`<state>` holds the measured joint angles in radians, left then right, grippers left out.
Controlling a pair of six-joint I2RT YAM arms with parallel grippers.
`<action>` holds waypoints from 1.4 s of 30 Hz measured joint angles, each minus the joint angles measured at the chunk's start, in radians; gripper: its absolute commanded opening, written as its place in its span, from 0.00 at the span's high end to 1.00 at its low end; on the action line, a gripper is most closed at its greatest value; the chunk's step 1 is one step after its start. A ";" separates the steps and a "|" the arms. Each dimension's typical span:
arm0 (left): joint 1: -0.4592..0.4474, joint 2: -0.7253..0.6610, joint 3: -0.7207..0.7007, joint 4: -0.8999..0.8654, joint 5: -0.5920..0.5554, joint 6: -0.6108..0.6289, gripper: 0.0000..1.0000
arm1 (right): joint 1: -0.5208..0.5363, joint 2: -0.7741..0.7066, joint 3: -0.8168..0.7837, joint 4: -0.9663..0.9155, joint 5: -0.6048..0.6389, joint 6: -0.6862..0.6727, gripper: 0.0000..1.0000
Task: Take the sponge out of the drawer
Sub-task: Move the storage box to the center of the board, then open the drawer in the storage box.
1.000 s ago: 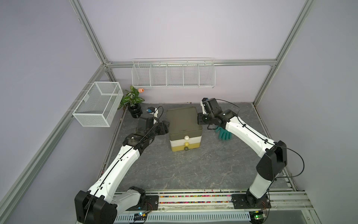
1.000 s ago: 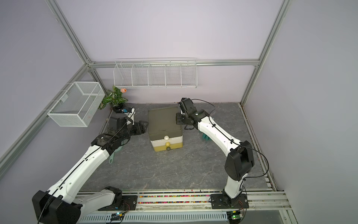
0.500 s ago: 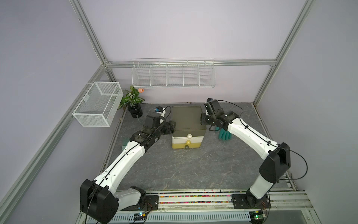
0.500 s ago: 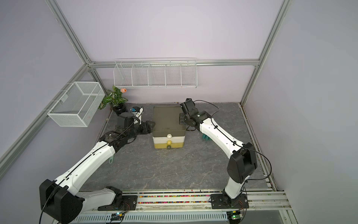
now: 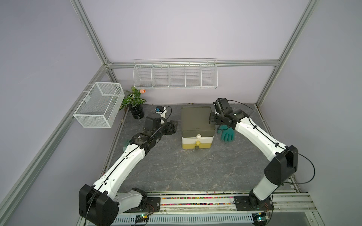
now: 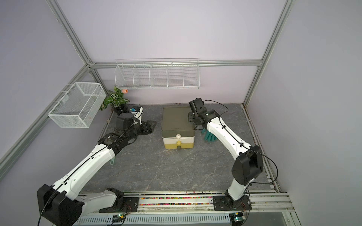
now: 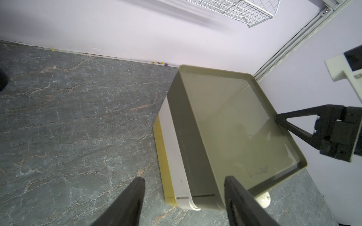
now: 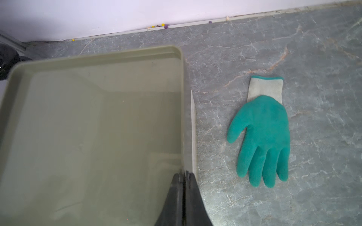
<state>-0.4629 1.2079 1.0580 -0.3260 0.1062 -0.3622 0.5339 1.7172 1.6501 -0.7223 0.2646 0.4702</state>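
The sponge is hidden in every view, and which drawer holds it cannot be told. All three drawers of the drawer unit [image 5: 197, 119] are seen pushed in. The unit is a boxy stack of smooth plastic with rounded corners: an olive tier on top, a white one in the middle and a yellow one at the bottom. Its top is a shallow tray shape with a raised rim, glossy enough to carry reflections. Each front carries a round knob: the white knob [image 5: 198, 135], the yellow knob [image 5: 198, 142] and the dark knob [image 5: 196, 148]. The right gripper [image 8: 184, 173] is pressed together, the rim on the unit's 3 o'clock edge pinched between its black fingers. The left gripper [image 7: 182, 179] is spread and holds nothing; it hangs just beside the unit at 9 o'clock. A green rubber-coated glove [image 8: 262, 140] with a knitted white cuff lies flat at 3 o'clock on the grey, veined stone-look table [image 5: 176, 166].
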 measured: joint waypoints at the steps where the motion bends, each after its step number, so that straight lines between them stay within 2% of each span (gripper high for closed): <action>1: -0.002 0.000 0.000 0.000 0.001 0.000 0.31 | -0.001 0.016 0.026 -0.021 0.000 -0.008 0.93; 3: -0.009 0.004 0.001 0.000 0.005 0.003 0.31 | -0.002 0.037 0.063 -0.046 0.002 -0.016 0.91; 12: -0.066 0.036 0.069 -0.018 0.014 0.048 0.30 | -0.004 0.028 0.092 -0.019 0.003 -0.007 0.58; 18: -0.092 0.046 0.136 -0.065 0.012 0.096 0.29 | 0.002 -0.024 0.121 -0.021 -0.016 -0.031 0.44; 23: -0.092 0.058 0.158 -0.103 -0.002 0.122 0.29 | 0.023 -0.119 0.114 -0.042 -0.039 -0.055 0.37; 33: -0.092 0.060 0.158 -0.118 0.003 0.127 0.27 | 0.100 -0.349 -0.058 -0.089 -0.060 -0.074 0.26; 42: -0.096 0.104 0.158 -0.107 0.027 0.104 0.27 | 0.240 -0.425 -0.172 -0.119 0.001 -0.047 0.24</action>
<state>-0.5587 1.3121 1.2156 -0.4332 0.1329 -0.2581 0.7742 1.2919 1.4784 -0.8417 0.2653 0.4232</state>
